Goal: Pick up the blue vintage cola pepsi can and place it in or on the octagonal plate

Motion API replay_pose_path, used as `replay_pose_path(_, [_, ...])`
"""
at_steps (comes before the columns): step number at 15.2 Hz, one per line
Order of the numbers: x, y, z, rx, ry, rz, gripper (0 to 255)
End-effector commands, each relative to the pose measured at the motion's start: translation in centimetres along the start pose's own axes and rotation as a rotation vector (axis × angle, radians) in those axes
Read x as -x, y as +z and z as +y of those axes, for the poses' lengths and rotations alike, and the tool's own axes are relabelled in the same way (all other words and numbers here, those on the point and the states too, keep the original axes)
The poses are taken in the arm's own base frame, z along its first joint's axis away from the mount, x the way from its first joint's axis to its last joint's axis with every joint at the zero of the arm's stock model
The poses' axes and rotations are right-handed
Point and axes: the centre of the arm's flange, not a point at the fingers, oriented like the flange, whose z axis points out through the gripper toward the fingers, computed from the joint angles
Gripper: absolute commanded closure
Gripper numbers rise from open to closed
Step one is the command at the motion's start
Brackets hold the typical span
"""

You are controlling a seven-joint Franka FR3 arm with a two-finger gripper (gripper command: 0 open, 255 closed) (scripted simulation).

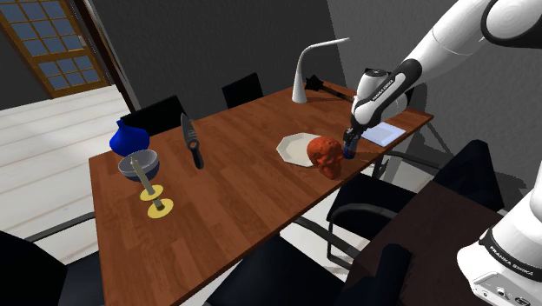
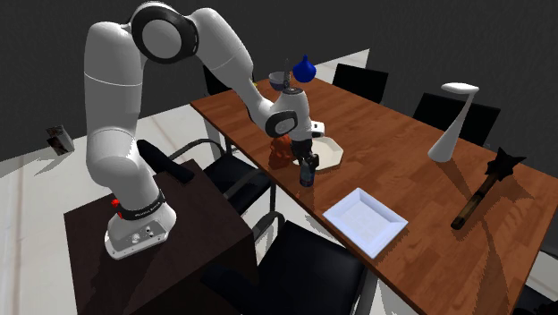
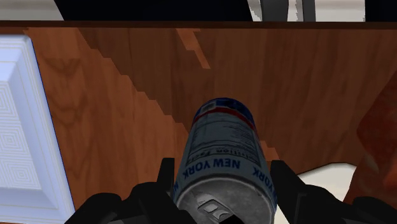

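The blue cola can (image 3: 222, 159) stands upright on the brown wooden table (image 1: 234, 182), with dark blue "NEW YORK" lettering near its silver top. My black gripper (image 3: 224, 178) comes down over it and its fingers (image 3: 167, 184) press against both sides of the can. In the shoulder view the gripper (image 1: 350, 139) and can (image 1: 350, 149) are near the table's right edge, just right of a red skull figure (image 1: 327, 155). The white octagonal plate (image 1: 294, 148) lies beyond the skull, to the left. In the second exterior view the can (image 2: 308, 172) sits beside the plate (image 2: 333, 154).
A white square tray (image 1: 382, 132) lies right of the can. A white lamp (image 1: 313, 65) and a dark spiked mace (image 2: 487, 188) are at the table's far end. A black knife (image 1: 191, 139), blue vase (image 1: 130, 137), grey goblet (image 1: 139, 163) and yellow candle holder (image 1: 159, 206) stand left. Black chairs (image 1: 373, 200) ring the table.
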Motion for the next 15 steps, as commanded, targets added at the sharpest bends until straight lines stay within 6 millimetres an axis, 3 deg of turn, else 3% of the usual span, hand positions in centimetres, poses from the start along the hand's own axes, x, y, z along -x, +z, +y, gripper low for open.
replay_pose_path(1, [0.1, 0.1, 0.1, 0.000, 0.001, -0.002, 255])
replay_pose_path(4, [0.1, 0.1, 0.0, 0.000, 0.001, -0.002, 255])
replay_pose_path(15, [-0.9, -5.6, 0.8, 0.000, 0.001, -0.002, 255])
